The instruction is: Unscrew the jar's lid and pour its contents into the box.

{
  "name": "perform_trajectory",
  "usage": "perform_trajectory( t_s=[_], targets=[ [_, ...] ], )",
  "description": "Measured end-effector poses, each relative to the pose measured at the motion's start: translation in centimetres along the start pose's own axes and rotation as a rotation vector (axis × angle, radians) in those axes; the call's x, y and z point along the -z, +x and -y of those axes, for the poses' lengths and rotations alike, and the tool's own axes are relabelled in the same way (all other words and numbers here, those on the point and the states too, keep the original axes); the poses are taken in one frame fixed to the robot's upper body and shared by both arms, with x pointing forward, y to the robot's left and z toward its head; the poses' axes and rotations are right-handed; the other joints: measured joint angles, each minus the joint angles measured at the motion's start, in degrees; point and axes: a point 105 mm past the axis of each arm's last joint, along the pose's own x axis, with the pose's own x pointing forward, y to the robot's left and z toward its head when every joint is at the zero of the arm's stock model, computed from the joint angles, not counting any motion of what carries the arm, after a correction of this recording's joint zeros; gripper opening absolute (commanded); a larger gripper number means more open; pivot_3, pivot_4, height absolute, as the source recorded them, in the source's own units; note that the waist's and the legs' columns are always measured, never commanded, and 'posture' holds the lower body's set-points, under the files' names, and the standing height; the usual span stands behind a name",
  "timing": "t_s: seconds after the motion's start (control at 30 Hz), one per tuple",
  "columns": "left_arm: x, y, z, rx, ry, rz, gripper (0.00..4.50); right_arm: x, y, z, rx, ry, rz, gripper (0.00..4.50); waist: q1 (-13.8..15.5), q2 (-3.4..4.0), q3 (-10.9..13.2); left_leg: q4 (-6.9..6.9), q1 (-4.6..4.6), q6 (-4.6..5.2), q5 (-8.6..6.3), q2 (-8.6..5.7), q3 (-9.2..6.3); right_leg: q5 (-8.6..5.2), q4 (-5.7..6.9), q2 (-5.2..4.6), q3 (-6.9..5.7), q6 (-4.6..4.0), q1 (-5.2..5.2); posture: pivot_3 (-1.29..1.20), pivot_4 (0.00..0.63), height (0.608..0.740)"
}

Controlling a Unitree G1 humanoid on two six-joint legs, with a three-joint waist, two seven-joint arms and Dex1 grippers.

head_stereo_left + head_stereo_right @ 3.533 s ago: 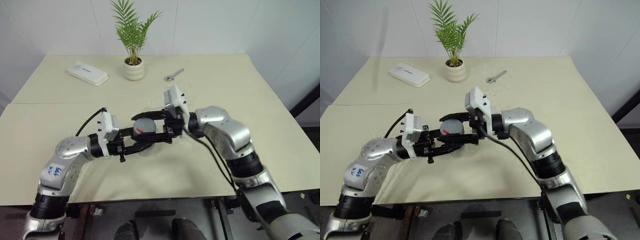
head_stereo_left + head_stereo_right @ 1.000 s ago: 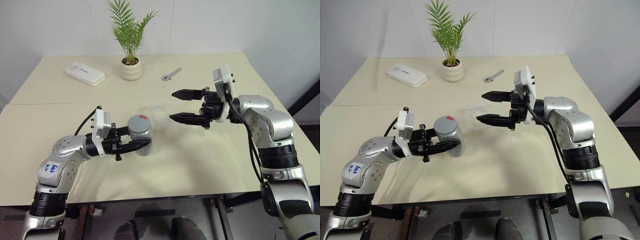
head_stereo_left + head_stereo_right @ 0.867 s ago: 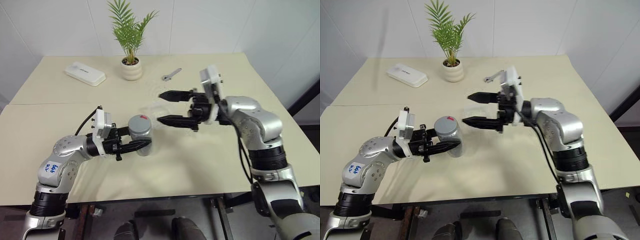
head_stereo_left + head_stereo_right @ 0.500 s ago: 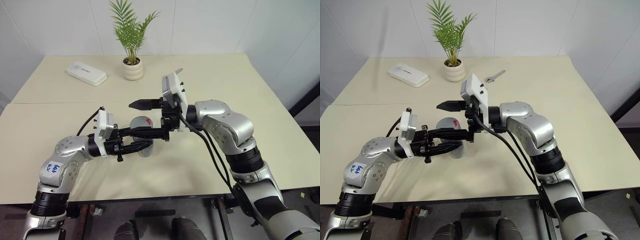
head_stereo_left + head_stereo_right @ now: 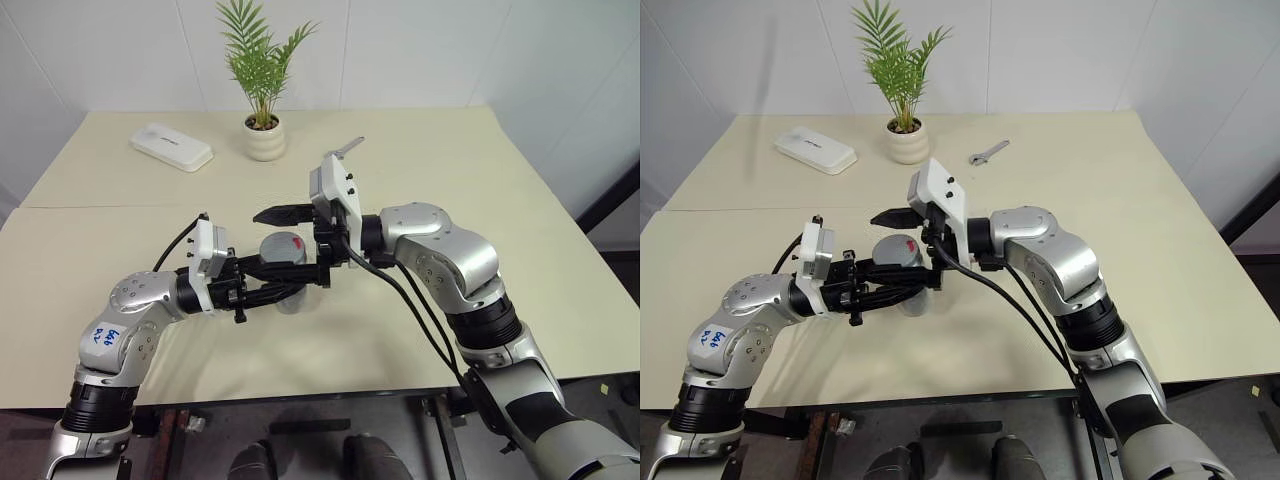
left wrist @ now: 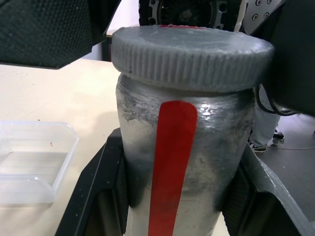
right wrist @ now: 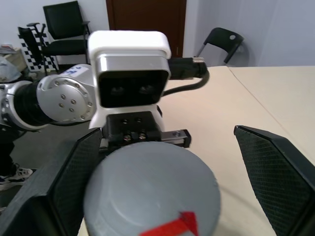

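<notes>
My left gripper (image 5: 285, 282) is shut on the jar (image 6: 182, 147), a clear cylinder with a red stripe, and holds it upright above the table's middle. The grey lid (image 5: 282, 246) with its red mark sits on the jar's mouth. Coming in level from the right, my right gripper (image 5: 256, 242) is open, one finger on each side of the lid (image 7: 152, 191), with gaps showing in the right wrist view. The clear box (image 6: 29, 167) lies on the table beyond the jar. I cannot make out the contents through the jar's wall.
Along the table's far side lie a white oblong case (image 5: 171, 147), a white plant pot (image 5: 265, 138) with a green plant, and a small wrench (image 5: 345, 148). The table's front edge (image 5: 300, 392) runs just below both arms.
My right gripper has swung left from the table's right side to the jar and now stands open astride the lid. The left gripper and the jar have stayed in place.
</notes>
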Motion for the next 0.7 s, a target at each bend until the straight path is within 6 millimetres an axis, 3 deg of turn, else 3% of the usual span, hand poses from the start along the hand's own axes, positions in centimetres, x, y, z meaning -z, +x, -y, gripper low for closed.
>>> perform_trajectory(
  t_s=[0.47, 0.7],
  targets=[
    [0.2, -0.4, -0.6, -0.041, -0.006, -0.006, 1.92, 0.4, -3.2, 0.8, 0.018, 0.034, -0.002, 4.49, -0.02, 0.00, 0.00, -0.01, 0.01, 0.00, 0.00, 0.00, 0.00, 0.00, -0.01, 0.00, 0.00, 0.00, 0.00, 0.00, 0.150, 0.740],
    [0.2, -0.4, -0.3, -0.010, 0.002, -0.006, 1.92, 0.6, -6.0, 2.8, 0.147, 0.056, 0.001, 4.49, 0.02, 0.00, 0.00, -0.01, 0.01, 0.00, 0.00, 0.00, 0.00, 0.00, -0.02, 0.00, 0.01, 0.00, 0.00, 0.00, 0.150, 0.740]
  ],
)
